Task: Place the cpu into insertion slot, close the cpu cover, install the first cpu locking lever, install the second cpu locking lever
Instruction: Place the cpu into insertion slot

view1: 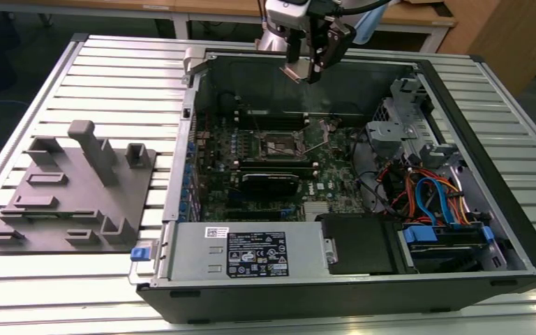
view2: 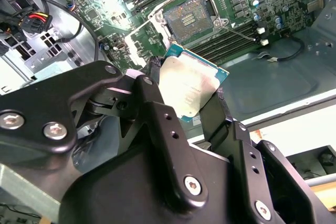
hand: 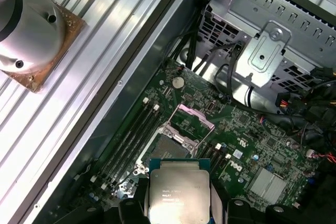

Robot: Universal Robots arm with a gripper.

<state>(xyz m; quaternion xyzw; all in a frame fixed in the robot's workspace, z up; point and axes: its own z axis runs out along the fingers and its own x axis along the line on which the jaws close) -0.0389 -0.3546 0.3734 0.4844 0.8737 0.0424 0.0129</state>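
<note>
My gripper [view1: 307,70] hangs above the far edge of the open computer case, shut on the cpu [view1: 300,72]. In both wrist views the cpu [view2: 191,85] [hand: 178,192] is a silver-topped square chip clamped by its edges between the black fingers [view2: 152,82]. The insertion slot [view1: 282,144] [view2: 189,18] [hand: 169,150] lies bare on the green motherboard, below and apart from the chip. The cpu cover [hand: 192,119] [view2: 143,36] stands swung up beside the slot. A thin locking lever [view2: 239,32] [view1: 322,136] sticks out next to the socket.
A grey power-supply box [view1: 235,251] fills the case's near side, with a black card [view1: 270,183] behind it. A metal drive cage [view1: 407,118] and coloured cables [view1: 426,195] sit at the exterior view's right. A grey fixture plate [view1: 72,188] lies left of the case.
</note>
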